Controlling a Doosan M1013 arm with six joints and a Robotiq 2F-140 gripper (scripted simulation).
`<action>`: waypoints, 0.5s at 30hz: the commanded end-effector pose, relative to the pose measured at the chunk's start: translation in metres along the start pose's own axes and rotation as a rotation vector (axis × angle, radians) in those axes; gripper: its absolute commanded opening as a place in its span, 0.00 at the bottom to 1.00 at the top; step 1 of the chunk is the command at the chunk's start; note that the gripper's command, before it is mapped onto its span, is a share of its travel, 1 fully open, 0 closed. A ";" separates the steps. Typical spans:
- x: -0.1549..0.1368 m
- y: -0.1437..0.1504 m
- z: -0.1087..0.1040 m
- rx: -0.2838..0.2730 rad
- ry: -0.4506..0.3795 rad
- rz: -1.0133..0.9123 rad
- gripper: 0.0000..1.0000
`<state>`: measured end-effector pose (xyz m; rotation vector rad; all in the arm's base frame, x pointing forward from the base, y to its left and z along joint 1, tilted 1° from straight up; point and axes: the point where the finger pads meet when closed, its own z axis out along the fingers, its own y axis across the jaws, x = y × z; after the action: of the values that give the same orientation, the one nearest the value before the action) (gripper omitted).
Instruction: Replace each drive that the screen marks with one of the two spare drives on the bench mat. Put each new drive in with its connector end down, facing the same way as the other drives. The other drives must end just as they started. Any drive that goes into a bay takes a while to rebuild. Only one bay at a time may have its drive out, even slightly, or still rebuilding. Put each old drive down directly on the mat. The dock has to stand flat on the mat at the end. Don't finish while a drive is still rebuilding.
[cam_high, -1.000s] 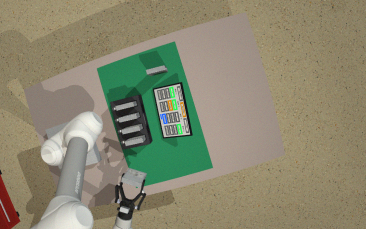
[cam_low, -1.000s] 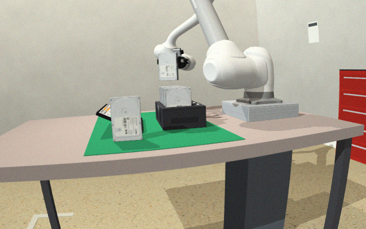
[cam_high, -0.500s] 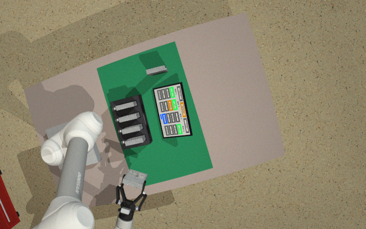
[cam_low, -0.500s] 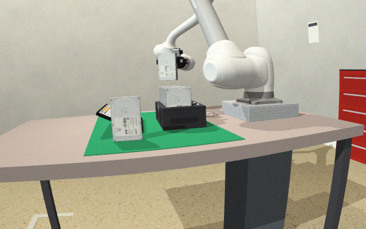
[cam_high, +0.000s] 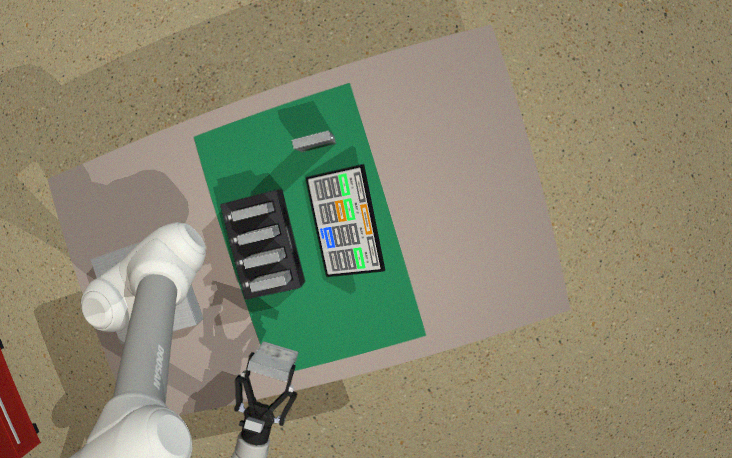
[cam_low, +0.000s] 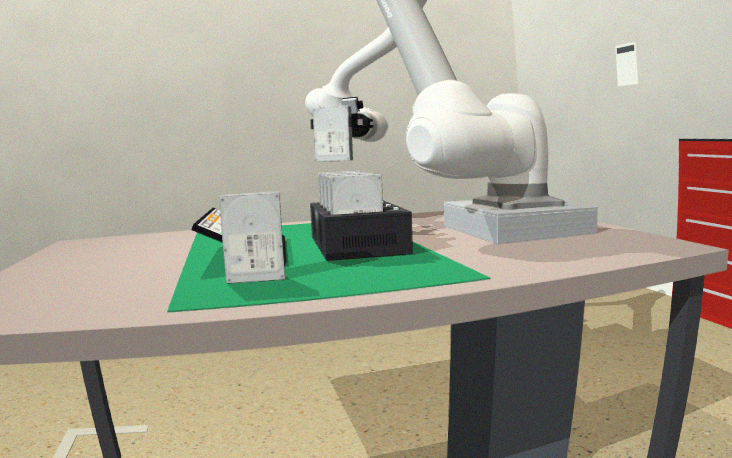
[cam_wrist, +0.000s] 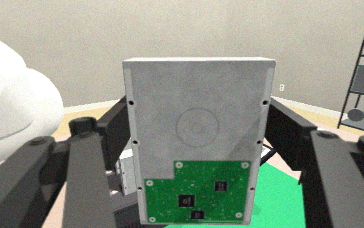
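Pincer (cam_high: 272, 367) (cam_low: 332, 129) (cam_wrist: 195, 109) grips a labelled drive (cam_high: 274, 360) (cam_low: 332, 141) (cam_wrist: 197, 110); "DOOSAN" marks the arm (cam_high: 148, 334) (cam_low: 418, 43).

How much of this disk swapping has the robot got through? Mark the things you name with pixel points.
The black dock (cam_high: 294, 259) (cam_low: 367, 236) holds four silver drives; whether any is new, I can't tell. In hand: the black gripper (cam_high: 269, 372) (cam_low: 333, 125) (cam_wrist: 195, 109) grips another silver drive. Left: placing it, presumably, and one silver drive standing on the green mat (cam_high: 356, 313) (cam_low: 205, 297).

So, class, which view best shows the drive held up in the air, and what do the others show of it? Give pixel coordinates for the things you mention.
The wrist view: the grey metal drive (cam_high: 273, 360) (cam_low: 332, 132) (cam_wrist: 197, 110) faces it almost squarely, green circuit board included. The exterior view shows its labelled face; the top view, mostly a foreshortened grey face.
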<state>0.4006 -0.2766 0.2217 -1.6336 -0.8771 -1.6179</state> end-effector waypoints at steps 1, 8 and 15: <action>0.001 0.002 -0.001 0.000 0.000 -0.001 0.10; 0.001 0.007 -0.005 0.000 0.000 -0.001 0.10; 0.001 0.012 -0.009 0.000 0.000 -0.001 0.10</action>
<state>0.4053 -0.2889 0.2217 -1.6336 -0.8771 -1.6179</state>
